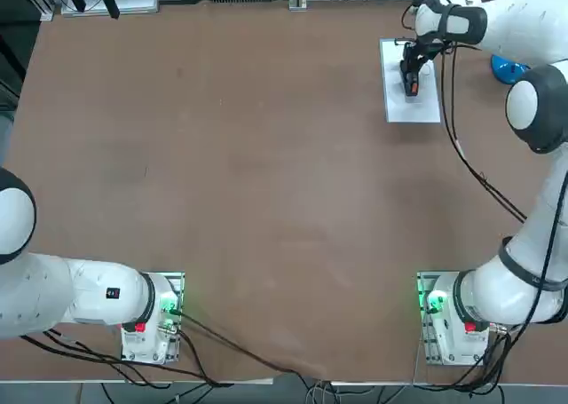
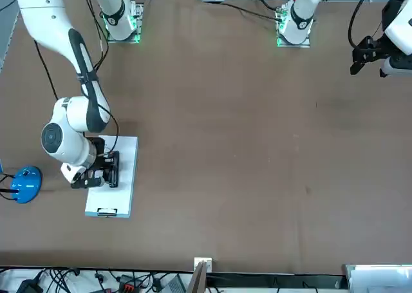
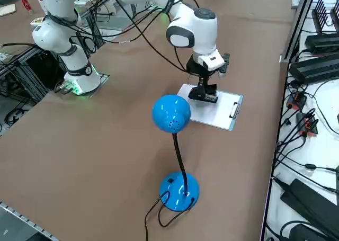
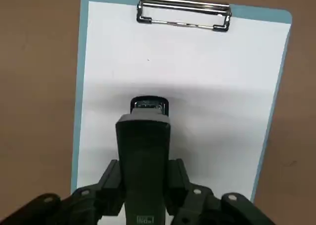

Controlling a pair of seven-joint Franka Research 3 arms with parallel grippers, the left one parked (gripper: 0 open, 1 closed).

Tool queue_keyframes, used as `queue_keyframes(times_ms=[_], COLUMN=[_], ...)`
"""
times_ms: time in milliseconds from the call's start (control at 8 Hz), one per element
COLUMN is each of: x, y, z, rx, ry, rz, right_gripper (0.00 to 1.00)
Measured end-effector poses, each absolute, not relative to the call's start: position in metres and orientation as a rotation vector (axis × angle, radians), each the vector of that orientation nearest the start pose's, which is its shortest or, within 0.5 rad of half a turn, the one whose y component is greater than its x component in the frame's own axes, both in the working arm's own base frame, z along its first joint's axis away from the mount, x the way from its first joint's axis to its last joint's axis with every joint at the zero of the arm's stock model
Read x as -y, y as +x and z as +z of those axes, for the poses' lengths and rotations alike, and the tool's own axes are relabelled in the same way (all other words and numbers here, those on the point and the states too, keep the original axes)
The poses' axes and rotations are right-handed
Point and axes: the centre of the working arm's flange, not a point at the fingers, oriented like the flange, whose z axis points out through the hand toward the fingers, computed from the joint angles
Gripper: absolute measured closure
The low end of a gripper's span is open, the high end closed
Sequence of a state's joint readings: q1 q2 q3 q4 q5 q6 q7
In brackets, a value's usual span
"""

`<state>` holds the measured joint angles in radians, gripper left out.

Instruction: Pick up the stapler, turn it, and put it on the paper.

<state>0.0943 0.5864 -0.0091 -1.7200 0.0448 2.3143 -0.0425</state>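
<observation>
The claw (image 4: 145, 185) grips the long black stapler (image 4: 144, 160) over the white paper sheet (image 4: 185, 67); early release could topple it.

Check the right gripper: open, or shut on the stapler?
Shut on the stapler. In the right wrist view, the right gripper's jaws press both its sides, over the paper.

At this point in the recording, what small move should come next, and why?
Probably lower the stapler a little, then open the tool to let it go. It is gripped between the two fingers, above the white paper, with its front end pointing toward the metal clip. Whether it already touches the sheet I can't tell, so easing down first seems safer.
</observation>
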Motion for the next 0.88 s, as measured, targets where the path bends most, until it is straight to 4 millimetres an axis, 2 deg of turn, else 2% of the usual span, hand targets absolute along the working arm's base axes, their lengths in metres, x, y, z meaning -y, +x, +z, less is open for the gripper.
queue_keyframes(times_ms=[500,875], x=[-0.048,-0.048], y=[0.672,0.672], z=[0.238,0.234], rx=[0.16,0.164], ry=[-3.136,-3.139], rz=[-0.023,-0.02], right_gripper=[0.58,0.58])
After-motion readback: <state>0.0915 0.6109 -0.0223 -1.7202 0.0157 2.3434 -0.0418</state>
